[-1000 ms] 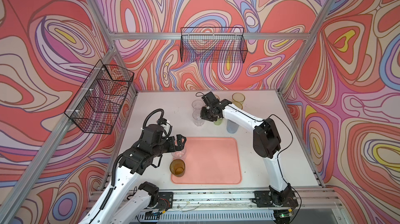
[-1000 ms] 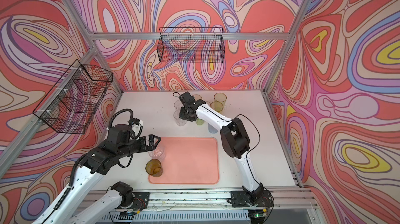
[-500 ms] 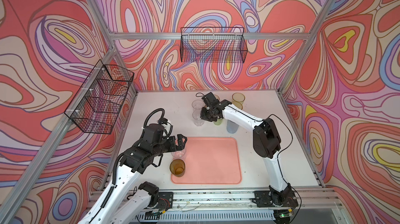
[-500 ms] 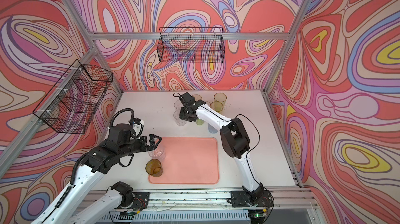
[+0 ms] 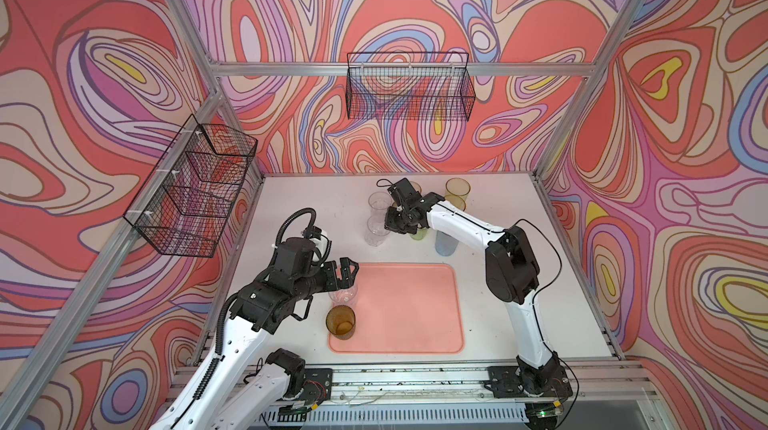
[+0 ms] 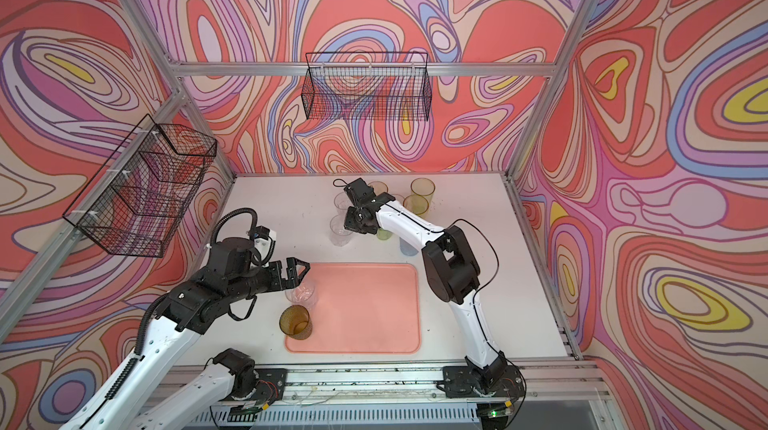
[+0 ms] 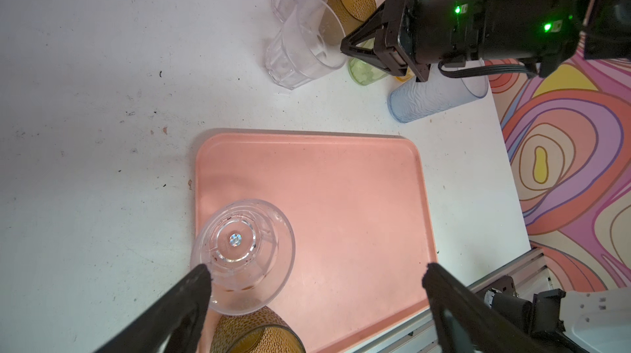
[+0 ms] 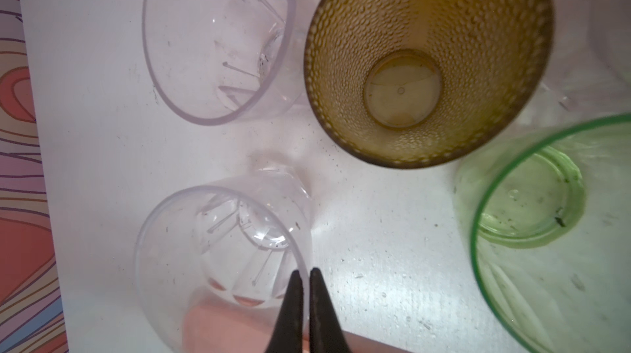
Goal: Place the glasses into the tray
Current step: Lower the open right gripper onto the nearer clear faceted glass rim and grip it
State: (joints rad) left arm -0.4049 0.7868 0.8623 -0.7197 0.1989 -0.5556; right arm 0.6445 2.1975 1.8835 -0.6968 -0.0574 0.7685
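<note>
Your right hand (image 8: 305, 274) is closed. Its two black tips stand almost together, and the rim of the near clear glass (image 8: 218, 249) runs straight into the slit between them. One tip is inside the mouth and one outside, so the hand grips that glass by its wall. The glass stands upright, mouth up, on the worktop (image 5: 311, 199), beyond the tray (image 5: 407, 315). Farther back stands the far clear glass (image 8: 218, 47), with a dotted amber glass (image 8: 426, 61) beside it. A green glass (image 8: 546, 231) is near the hand but apart from the tips. In both top views the hand reaches over this cluster. The blue glass (image 5: 446, 243) sits beside the forearm, and a yellow glass (image 5: 457, 188) stands toward the back wall.

Your left hand (image 7: 316, 274) is wide open and holds nothing. It hangs over the tray's left edge. A clear tumbler (image 7: 242, 255) stands in the tray at that edge, below the hand and close to one finger (image 7: 198, 286). That tip overlaps the tumbler's rim in the wrist view, but you cannot tell whether they touch. The other finger is well off to the side, across the tray's right edge in the wrist view. A brown glass (image 5: 340, 322) stands in the tray's near left corner, just beside the tumbler.
</note>
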